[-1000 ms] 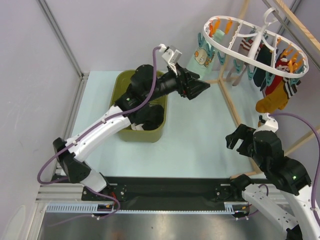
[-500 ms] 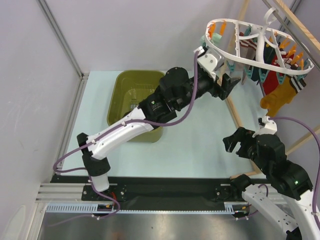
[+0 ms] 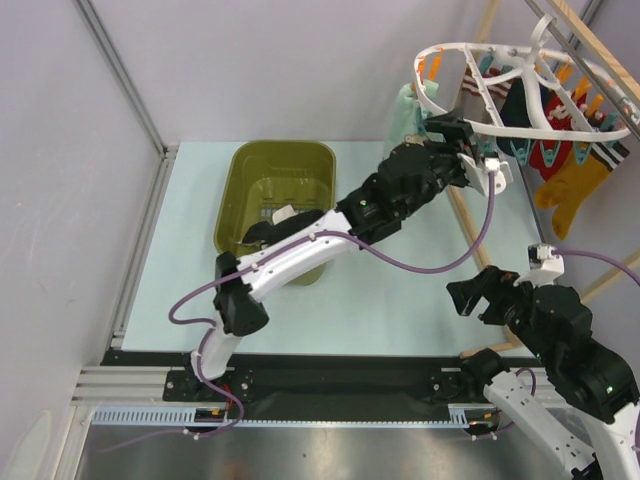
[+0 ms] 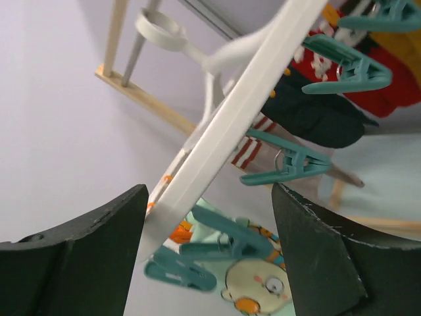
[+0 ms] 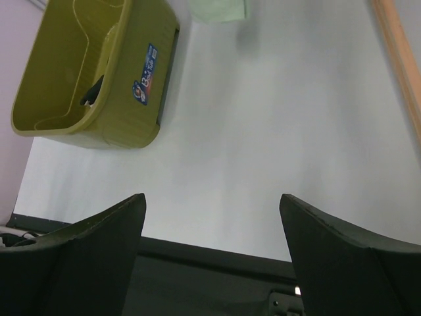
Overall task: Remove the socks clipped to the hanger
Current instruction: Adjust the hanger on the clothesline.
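Surface: pale table [image 3: 185, 220] is filling the middle of the top view, with grey walls closing it in behind and on the left.
Hanger: white oval hanger [image 3: 480, 46] is hanging tilted in the upper right of the top view, next to the wooden rack [image 4: 148, 99]. In the left wrist view it is crossing the frame diagonally.
Pegs: teal pegs [image 4: 289, 164] are dangling under the ring; orange pegs [image 3: 430, 68] are showing at its left end.
Socks: all are hanging under the hanger. Mustard-orange sock [image 3: 570, 185] is drooping lowest at far right, with the red sock [image 3: 548, 152] and black sock [image 3: 520, 105] just left of it. Mint bear-print sock [image 4: 263, 286] is sitting at the bottom of the left wrist view, clipped by a teal peg. A red-and-white striped cuff [image 4: 253, 146] is peeking out behind the bar.
Left gripper [image 4: 209, 197]: is reaching up at the hanger's left end, jaws spread wide. The hanger's bar is passing between the fingers and nothing is pinched. Can't tell if the left finger is touching the bar.
Right gripper [image 5: 210, 197]: jaws spread, carrying nothing. It is hovering over bare table at the lower right of the top view, well apart from the hanger.
Tub: olive-green tub [image 3: 285, 146] is sitting left of centre on the table, with dark fabric [image 5: 95, 92] lying inside and a blue label [image 5: 146, 82] on its side.
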Robot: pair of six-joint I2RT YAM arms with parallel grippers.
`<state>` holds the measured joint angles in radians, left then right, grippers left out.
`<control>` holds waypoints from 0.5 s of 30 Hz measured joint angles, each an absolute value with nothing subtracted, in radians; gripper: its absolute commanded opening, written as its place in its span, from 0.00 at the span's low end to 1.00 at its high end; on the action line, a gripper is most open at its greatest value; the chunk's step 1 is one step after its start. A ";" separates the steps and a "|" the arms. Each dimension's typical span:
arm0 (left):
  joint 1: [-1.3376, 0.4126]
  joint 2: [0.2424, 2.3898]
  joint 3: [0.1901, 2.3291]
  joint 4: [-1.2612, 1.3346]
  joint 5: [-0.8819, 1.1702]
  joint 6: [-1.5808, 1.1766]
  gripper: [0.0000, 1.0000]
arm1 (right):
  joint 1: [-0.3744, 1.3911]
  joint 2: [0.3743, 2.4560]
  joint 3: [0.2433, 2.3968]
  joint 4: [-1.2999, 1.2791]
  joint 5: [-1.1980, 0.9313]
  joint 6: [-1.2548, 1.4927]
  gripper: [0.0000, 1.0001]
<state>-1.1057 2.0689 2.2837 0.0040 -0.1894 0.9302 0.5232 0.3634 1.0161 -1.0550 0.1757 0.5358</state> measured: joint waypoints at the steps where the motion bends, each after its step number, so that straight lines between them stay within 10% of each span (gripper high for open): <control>1: -1.106 2.096 2.288 0.017 -0.194 0.969 0.81 | 0.523 0.361 1.018 -1.055 0.175 0.533 0.90; 15: -1.137 2.210 2.328 0.158 -0.218 1.206 0.18 | 0.523 0.327 1.025 -1.058 0.194 0.502 0.92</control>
<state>-1.1370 2.2105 2.3276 0.1577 -0.2176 1.2060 0.5232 0.3275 1.0252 -1.0584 0.1936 0.5022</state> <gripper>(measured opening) 0.308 0.915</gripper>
